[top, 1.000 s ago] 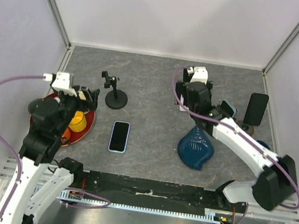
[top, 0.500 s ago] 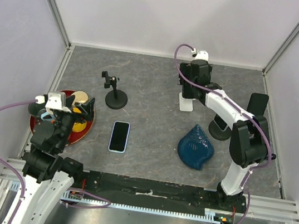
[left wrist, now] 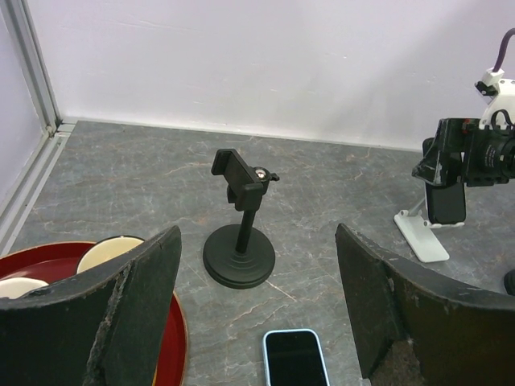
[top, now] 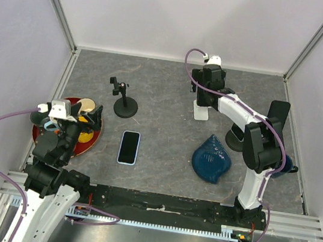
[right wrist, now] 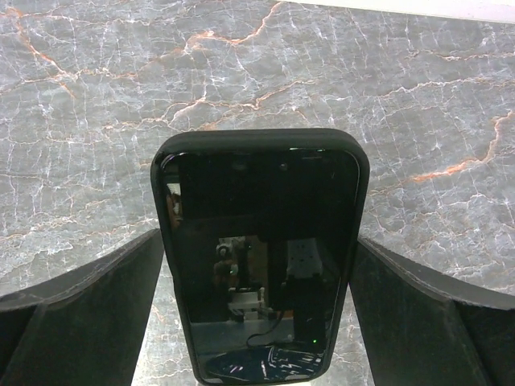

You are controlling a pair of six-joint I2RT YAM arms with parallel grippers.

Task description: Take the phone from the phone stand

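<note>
A black phone (right wrist: 259, 265) stands upright on a white stand (top: 200, 111) at the back middle of the table. My right gripper (right wrist: 257, 257) is over it, with one finger against each long side of the phone. In the left wrist view the phone (left wrist: 445, 201) hangs under the right gripper (left wrist: 465, 157), just above the white stand (left wrist: 421, 236); I cannot tell whether it still rests on it. My left gripper (left wrist: 257, 322) is open and empty, over the near left of the table beside the red tray.
An empty black stand (top: 125, 101) is at back left. A blue-cased phone (top: 129, 147) lies flat at centre front. A red tray (top: 90, 138) with bowls is on the left. A blue shell-shaped object (top: 212, 159) and a second black phone (top: 277, 117) on a round-based stand are on the right.
My right arm has swung out and back, and its gripper now sits on the phone at the white stand. My left arm has pulled back toward the near edge.
</note>
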